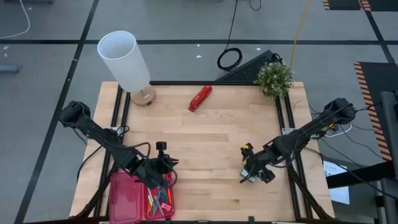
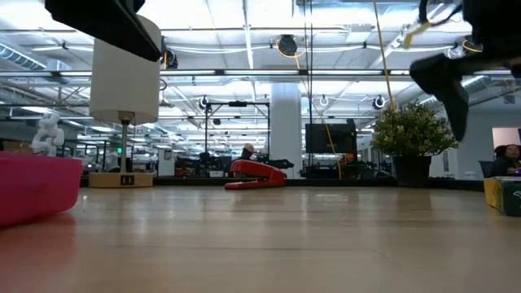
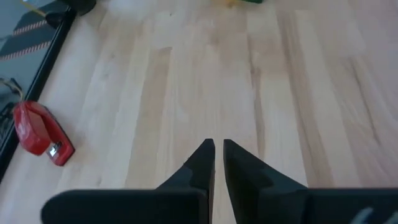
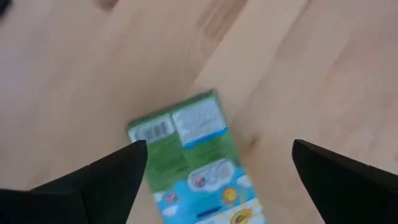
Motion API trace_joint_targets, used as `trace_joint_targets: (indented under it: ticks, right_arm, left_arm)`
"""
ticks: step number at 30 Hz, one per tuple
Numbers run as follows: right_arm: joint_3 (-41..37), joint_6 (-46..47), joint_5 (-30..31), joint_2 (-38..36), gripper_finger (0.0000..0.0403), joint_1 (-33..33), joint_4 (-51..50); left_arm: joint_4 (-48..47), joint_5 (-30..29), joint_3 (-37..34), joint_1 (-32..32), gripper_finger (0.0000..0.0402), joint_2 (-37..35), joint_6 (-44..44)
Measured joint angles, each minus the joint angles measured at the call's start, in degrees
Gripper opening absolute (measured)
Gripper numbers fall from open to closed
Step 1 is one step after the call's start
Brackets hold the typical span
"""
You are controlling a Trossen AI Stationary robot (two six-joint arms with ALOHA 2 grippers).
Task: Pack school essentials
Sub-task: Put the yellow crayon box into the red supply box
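Note:
A green-yellow crayon box (image 4: pixel 189 155) lies flat on the wooden table, also seen at the right edge of the low view as the crayon box (image 2: pixel 506 195). My right gripper (image 4: pixel 217 147) hangs open above it, one finger off to each side, clear of the table (image 2: pixel 260 244). At the near left stands an open pink case (image 1: pixel 124 198) with pens, pencils and scissors (image 1: pixel 160 200) lying in it. My left gripper (image 3: pixel 219 147) is shut with nothing between its fingers, just past the case's far right corner (image 1: pixel 169 165), pointing toward the table's right edge.
A red stapler (image 1: pixel 200 98) lies at the far middle, a white-shaded lamp (image 1: pixel 127 62) stands at the far left and a small potted plant (image 1: pixel 274 79) at the far right. Bare wood lies between the two grippers.

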Motion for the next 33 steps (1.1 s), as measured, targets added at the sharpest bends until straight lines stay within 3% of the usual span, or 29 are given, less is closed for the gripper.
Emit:
trace_joint_targets:
  ticks: [4,17,33]
  right_arm:
    - [-1.16,-1.85,-3.13,2.22,0.0396,0.05,0.02]
    - [-1.36,-8.64,-3.38,7.2,0.0396,-1.69,-1.74]
    - [-0.83,-4.7,-5.76,7.08,0.0396,-1.67,-1.95]
  left_arm:
    - [0.0,0.05,0.0,0.89,0.0035,0.0,-1.75]
    - [0.02,1.45,0.0,3.1,0.0035,0.0,-1.6]
    - [0.5,2.69,0.02,3.25,0.0035,0.0,-1.83]
